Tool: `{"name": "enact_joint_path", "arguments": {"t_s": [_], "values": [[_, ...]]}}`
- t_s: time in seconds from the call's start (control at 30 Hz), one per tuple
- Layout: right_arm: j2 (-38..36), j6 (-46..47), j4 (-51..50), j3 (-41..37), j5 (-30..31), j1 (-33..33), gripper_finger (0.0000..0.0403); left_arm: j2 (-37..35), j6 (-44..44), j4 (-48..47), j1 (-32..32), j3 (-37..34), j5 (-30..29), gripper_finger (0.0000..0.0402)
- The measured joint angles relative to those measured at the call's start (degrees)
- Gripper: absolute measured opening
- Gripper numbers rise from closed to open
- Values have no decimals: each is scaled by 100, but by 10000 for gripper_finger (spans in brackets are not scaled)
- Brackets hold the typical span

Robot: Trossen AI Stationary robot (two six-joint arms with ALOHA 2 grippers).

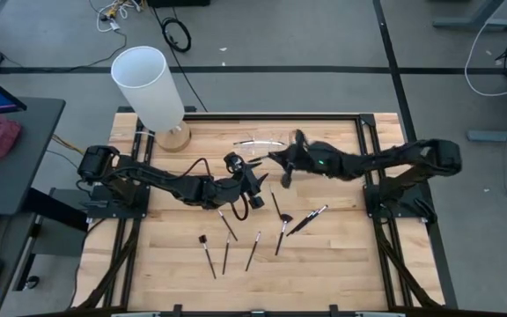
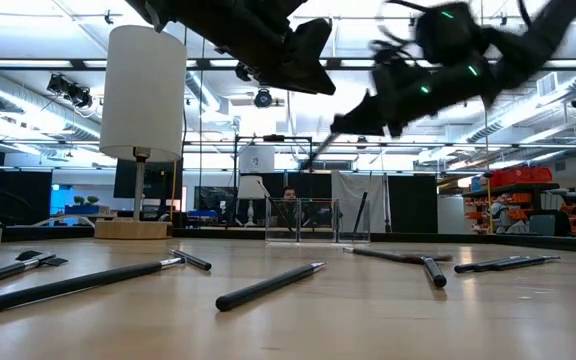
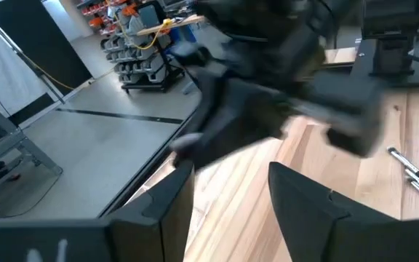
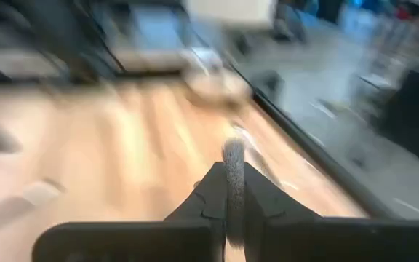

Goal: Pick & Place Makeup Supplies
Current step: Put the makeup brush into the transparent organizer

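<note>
The right fingers point(image 4: 228, 200) are clamped on a brush point(image 4: 233, 161), its bristle end running straight out ahead of them, above the counter point(image 1: 324, 264). The left fingers point(image 3: 228, 196) stand apart, empty, facing the right arm close ahead. Other brushes point(image 1: 253, 251) lie on the counter below both; the left fingers are nearer. A white cylinder point(image 1: 148, 84) stands well behind.

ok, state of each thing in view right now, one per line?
left gripper: open, holding nothing, raised above mid-table
right gripper: shut on a brush, lifted off the table
held brush: clamped between the right fingers, bristle end sticking out
other brushes: lying flat, scattered on the table's near half
white cylinder: upright on a wooden base, far left corner
clear box: upright at the far edge; contents unclear
</note>
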Motion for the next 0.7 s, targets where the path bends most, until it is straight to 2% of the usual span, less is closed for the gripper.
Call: {"name": "enact_joint_path", "arguments": {"t_s": [0.13, 0.23, 0.3, 0.53, 0.6, 0.7], "values": [[-18, -396, -2436, 1443, 1136, -81, 14, 0, -17, -150, 0, 1, -2, 179], [74, -305, -3438, 2201, 1223, -285, 14, 0, -22, -310, -2, 1, 0, 178], [134, -164, -3735, 2462, 1224, -451, 14, 0, -29, -377, -7, 1, -2, 177], [162, 294, -4651, 2399, 1126, -1106, 14, 0, -63, -554, -7, 1, 0, 177], [162, 312, -4677, 2280, 803, -1279, 14, -2, -64, -547, -7, 1, 0, 177], [162, 316, -4405, 2080, -66, -1497, 14, -2, -68, -549, -7, 1, 0, 177]]}}
